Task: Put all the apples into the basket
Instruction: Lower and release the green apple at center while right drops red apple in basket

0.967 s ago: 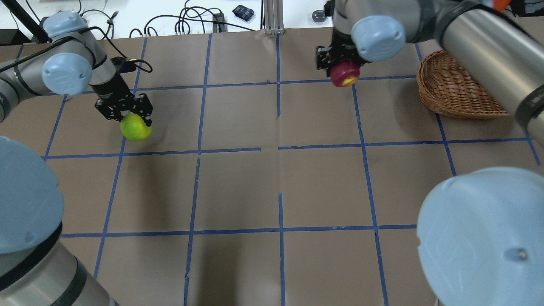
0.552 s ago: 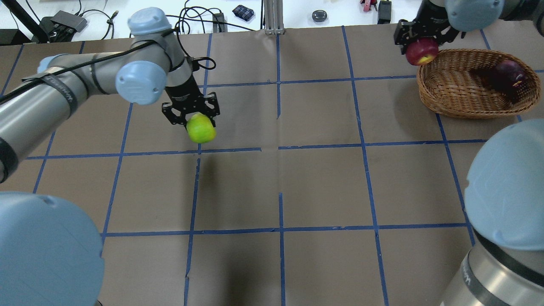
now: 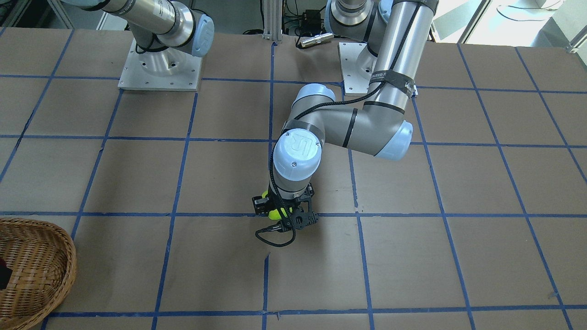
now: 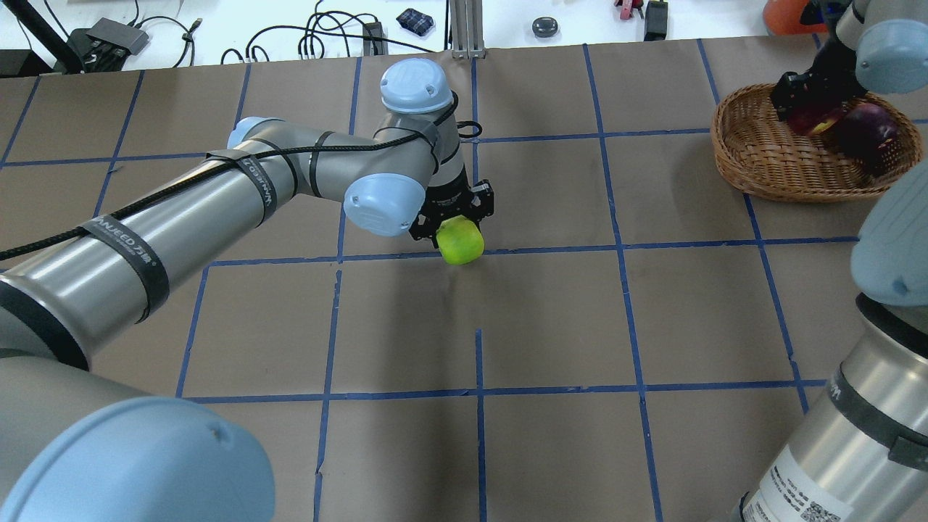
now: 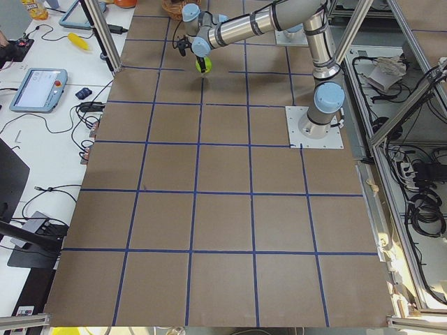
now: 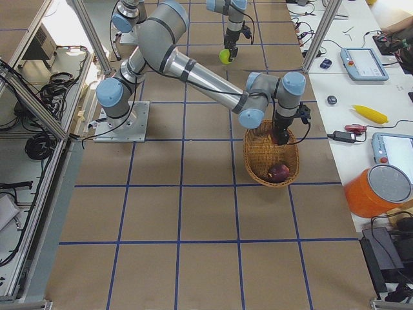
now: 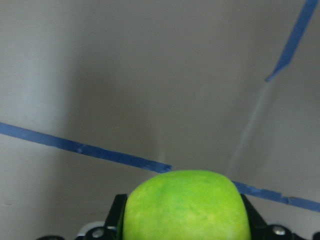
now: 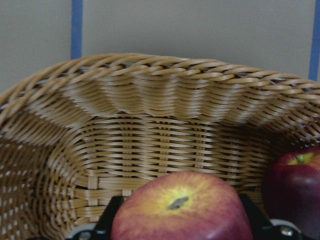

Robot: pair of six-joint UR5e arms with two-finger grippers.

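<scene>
Carrying the green apple (image 7: 185, 207) clamped in my left tool (image 4: 458, 230), I hold it clear above the mid worktop (image 4: 551, 326) so it can be set down there. My right tool (image 4: 808, 109) grips a red apple (image 8: 182, 210) at about rim height over the basket, beside a darker apple (image 4: 866, 129), which I judge sets up a soft release.

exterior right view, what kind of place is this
Most likely a robotics lab work cell: a table gridded with blue tape, a robot arm bolted to a base plate, and a teach pendant on the side bench.
</scene>
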